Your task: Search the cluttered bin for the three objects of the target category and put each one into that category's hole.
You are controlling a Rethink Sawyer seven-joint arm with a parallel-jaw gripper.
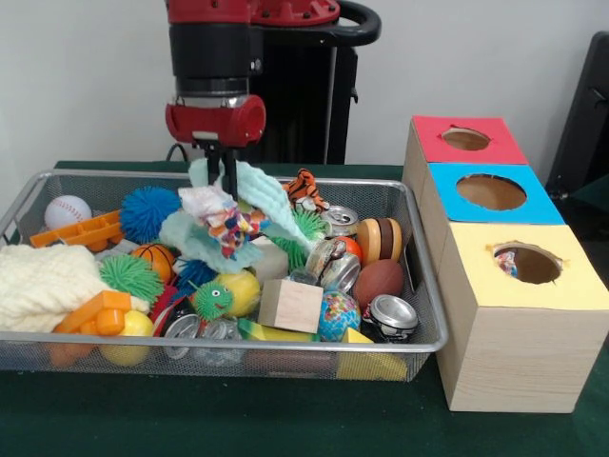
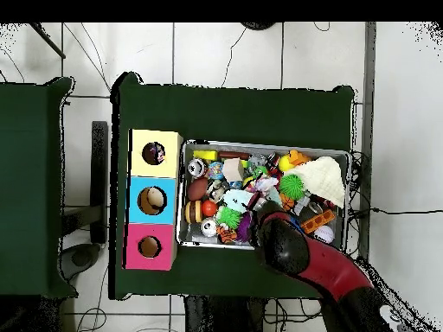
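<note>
Fingers of the tool [image 1: 225, 177] are reaching down, dark and thin, above the pile at the bin's far middle; their tips are sinking behind a crumpled dotted cloth [image 1: 224, 219], and I cannot tell how far open they are as they hold it up; from above the red arm is covering the tool entirely. That cloth is hanging bunched from the fingers with a mint knitted cloth [image 1: 249, 205], thin, white and printed with bright dots; its folds are hanging mostly downward toward the camera, with no clear long axis. The bin [image 1: 238, 348], a shallow tray of grey wire mesh, is sitting on the green counter [image 1: 190, 419] with its long axis running left to right in the front view. Beside it three pale wooden boxes are standing in a row, topped red, blue and yellow; the yellow hole [image 1: 528, 264] is nearest the camera, round, and a scrap of dotted fabric [image 1: 507, 263] is showing at its left rim. Around the cloth, clutter is crowding the mesh: a cream knit [image 1: 43, 286] at the left, a baseball [image 1: 68, 210], a blue spiky ball [image 1: 149, 211], green spiky balls, a wooden cube [image 1: 290, 306], crushed cans, a brown football [image 1: 379, 282], a striped tiger toy [image 1: 304, 188].
</note>
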